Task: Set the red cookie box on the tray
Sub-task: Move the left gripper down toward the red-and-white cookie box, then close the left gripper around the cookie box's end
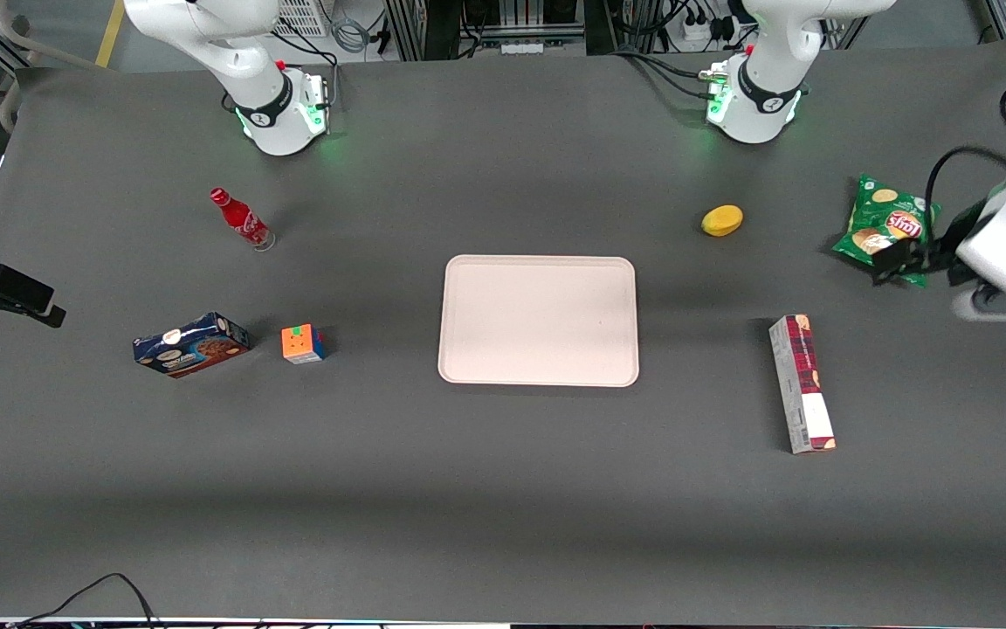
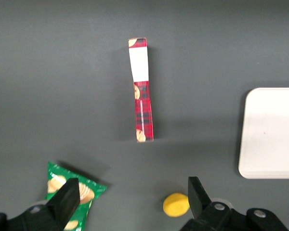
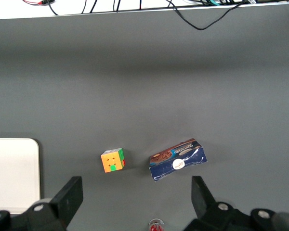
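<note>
Even overhead light, soft shadows, sharp focus.

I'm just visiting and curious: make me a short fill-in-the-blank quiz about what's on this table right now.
1. The red cookie box lies on the ____, not on the tray.
2. The gripper hangs over a green bag of ____, its fingers open and holding nothing.
3. The small yellow fruit lies ____ from the front camera than the red cookie box.
4. Beside the blue cookie box sits a colourful puzzle ____.

Missing words: table; chips; farther; cube
</note>
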Controlling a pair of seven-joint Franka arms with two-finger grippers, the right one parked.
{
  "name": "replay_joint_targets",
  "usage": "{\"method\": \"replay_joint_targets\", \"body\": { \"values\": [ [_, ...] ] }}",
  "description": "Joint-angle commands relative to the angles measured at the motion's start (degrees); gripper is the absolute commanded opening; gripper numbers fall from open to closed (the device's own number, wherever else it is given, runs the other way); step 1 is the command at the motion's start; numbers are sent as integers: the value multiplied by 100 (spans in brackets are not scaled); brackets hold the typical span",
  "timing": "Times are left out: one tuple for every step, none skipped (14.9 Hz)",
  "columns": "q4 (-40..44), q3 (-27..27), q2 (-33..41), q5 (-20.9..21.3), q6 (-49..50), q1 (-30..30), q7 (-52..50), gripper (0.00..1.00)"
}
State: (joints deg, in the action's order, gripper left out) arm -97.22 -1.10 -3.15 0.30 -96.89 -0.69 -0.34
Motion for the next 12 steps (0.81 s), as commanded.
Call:
{"method": "replay_joint_targets", "body": {
  "values": [
    [-497,4,-387,-39,-1161,-19,-72,100],
    [-743,4,-449,-39,-1636,-28,-72,100],
    [-937,4,-554,-39,-2032,-28,-72,100],
    [-1087,4,-677,-39,-2375,-28,-72,100],
    [-1201,4,-826,-39,-2666,-28,-63,100],
    [-1298,4,-975,-13,-2939,-28,-63,100],
    [-1360,4,-1107,23,-3168,-36,-63,100],
    [-1413,4,-1230,32,-3326,-36,-63,100],
    [-1431,4,-1345,32,-3476,-36,-72,100],
    [-1440,4,-1476,32,-3625,-36,-72,100],
    [-1483,13,-1626,32,-3844,-36,-63,100],
    [-1588,13,-1766,32,-4160,-36,-63,100]
  ]
}}
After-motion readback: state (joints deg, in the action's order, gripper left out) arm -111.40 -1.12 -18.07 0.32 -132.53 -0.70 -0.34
